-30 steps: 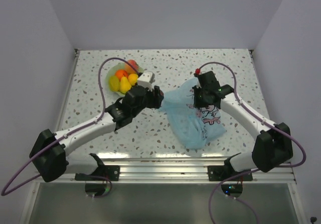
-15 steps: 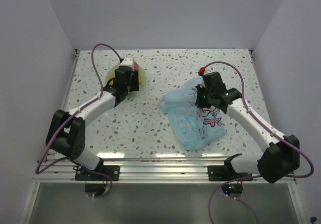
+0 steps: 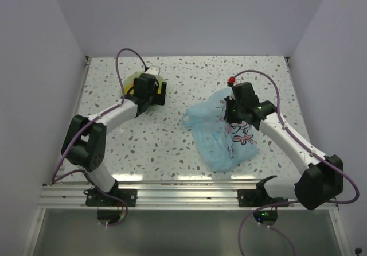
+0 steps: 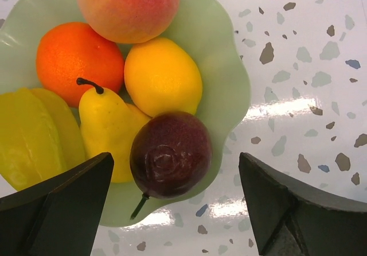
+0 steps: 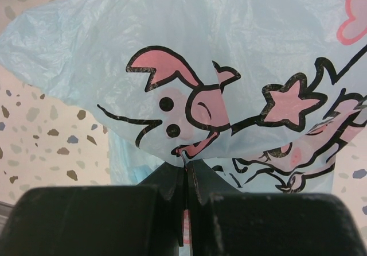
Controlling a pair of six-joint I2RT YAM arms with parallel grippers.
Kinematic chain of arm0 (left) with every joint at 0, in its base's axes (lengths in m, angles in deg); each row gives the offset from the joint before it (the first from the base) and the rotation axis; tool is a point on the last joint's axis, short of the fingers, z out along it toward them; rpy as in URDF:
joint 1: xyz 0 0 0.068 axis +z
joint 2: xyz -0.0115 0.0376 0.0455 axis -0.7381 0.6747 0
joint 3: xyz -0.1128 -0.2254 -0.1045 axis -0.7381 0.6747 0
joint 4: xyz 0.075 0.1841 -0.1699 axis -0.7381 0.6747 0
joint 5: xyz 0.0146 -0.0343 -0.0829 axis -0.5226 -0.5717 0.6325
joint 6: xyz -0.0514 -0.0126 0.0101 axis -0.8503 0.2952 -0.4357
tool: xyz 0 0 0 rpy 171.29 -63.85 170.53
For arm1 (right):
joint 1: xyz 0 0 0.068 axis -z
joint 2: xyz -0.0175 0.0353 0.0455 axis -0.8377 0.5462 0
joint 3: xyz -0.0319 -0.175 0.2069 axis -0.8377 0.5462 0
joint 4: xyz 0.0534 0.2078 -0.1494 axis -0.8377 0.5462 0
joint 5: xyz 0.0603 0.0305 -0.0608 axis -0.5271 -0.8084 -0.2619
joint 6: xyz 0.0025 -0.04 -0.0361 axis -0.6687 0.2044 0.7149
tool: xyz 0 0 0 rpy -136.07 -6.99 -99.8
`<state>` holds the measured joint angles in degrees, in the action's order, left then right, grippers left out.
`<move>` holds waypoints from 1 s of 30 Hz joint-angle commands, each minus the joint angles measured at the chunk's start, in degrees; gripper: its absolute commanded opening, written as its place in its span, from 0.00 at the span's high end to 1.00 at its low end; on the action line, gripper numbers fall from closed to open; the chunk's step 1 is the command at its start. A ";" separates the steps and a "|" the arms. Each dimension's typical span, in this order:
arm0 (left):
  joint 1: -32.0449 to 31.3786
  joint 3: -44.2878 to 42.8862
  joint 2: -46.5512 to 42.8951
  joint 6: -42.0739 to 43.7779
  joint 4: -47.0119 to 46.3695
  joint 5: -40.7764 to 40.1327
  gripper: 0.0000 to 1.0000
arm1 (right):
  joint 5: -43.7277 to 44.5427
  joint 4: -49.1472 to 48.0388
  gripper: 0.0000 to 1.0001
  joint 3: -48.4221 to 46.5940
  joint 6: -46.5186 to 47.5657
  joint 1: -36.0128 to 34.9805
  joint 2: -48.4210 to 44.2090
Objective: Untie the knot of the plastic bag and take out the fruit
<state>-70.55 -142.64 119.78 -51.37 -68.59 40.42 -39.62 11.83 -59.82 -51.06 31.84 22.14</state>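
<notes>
The light-blue plastic bag (image 3: 221, 141) with the pink cartoon print hangs from my right gripper at the right. My right gripper (image 3: 232, 110) is shut on a fold of its printed film (image 5: 229, 49), pinched between the jaws (image 5: 186, 164). No knot shows. The fruit lies in the pale green wavy-rimmed bowl (image 4: 223, 78): a peach (image 4: 126, 6), an orange (image 4: 77, 61), a lemon (image 4: 162, 75), a pear (image 4: 109, 130), a yellow star fruit (image 4: 34, 135) and a dark purple fruit (image 4: 170, 152). My left gripper (image 4: 175, 155) is open and empty above the bowl's near rim, over the purple fruit. From the top it (image 3: 156, 97) hides most of the bowl (image 3: 129, 81).
The speckled table (image 3: 172, 147) is walled by pale panels at the back and both sides. A metal rail (image 3: 183, 190) runs along the near edge. Purple cables arch over both arms.
My left gripper has swung from beside the bag's left tip back over the bowl and now covers the fruit in the top view. My right gripper stays shut on the bag, barely moved.
</notes>
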 commanded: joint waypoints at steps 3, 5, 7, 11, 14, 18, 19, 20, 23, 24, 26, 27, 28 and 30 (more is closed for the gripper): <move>0.40 -2.32 -5.05 -0.54 2.47 0.68 0.02 | 7.23 2.00 1.00 -1.76 -0.20 0.80 -2.37; 0.40 -2.85 -8.65 -2.30 5.36 0.68 0.00 | 9.96 3.93 1.00 -2.90 -0.90 1.32 -2.80; 0.48 -3.03 -13.38 -4.49 7.30 0.33 0.00 | 14.34 5.17 1.00 -3.61 -1.60 1.77 -3.86; 0.39 -3.38 -21.64 -7.92 14.58 -0.37 0.00 | 19.89 5.88 1.00 -2.56 -2.31 3.61 -7.72; 0.39 -2.76 -29.19 -9.68 18.71 -3.01 0.00 | 22.71 5.00 1.00 -1.68 -2.92 4.66 -9.92; 0.48 -2.32 -38.97 -11.36 23.82 -8.54 0.00 | 26.06 3.77 0.97 -1.94 -3.98 5.90 -10.54; 0.48 -2.32 -40.73 -11.62 24.96 -10.81 0.00 | 26.85 3.59 0.96 -2.37 -4.33 6.16 -10.45; 0.48 -2.32 -43.96 -12.14 27.24 -12.05 0.00 | 27.20 2.89 0.93 -2.64 -4.42 6.60 -9.84; 0.40 -2.41 -49.77 -12.59 31.98 -16.19 0.00 | 25.98 2.88 0.65 -4.31 -4.42 6.60 -8.35; 0.39 -2.32 -51.10 -12.59 33.14 -17.33 0.00 | 24.67 2.89 0.54 -4.57 -4.42 6.69 -8.08; 0.48 -2.32 -55.04 -12.76 36.12 -20.76 0.00 | 23.61 2.89 0.25 -4.93 -3.89 6.69 -9.04; 0.48 -2.32 -56.20 -12.77 36.83 -21.99 0.00 | 23.25 2.97 0.17 -5.10 -3.54 6.69 -9.66; 0.48 -2.24 -57.43 -12.94 37.54 -24.44 0.00 | 23.25 3.32 0.09 -5.63 -2.93 6.69 -10.36; 0.48 -1.89 -62.51 -13.29 38.25 -27.43 0.00 | 23.69 4.72 0.01 -6.76 -1.44 6.69 -13.43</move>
<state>-70.46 -143.82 61.74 -63.23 -34.80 20.88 -16.40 16.38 -62.58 -53.92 38.42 13.10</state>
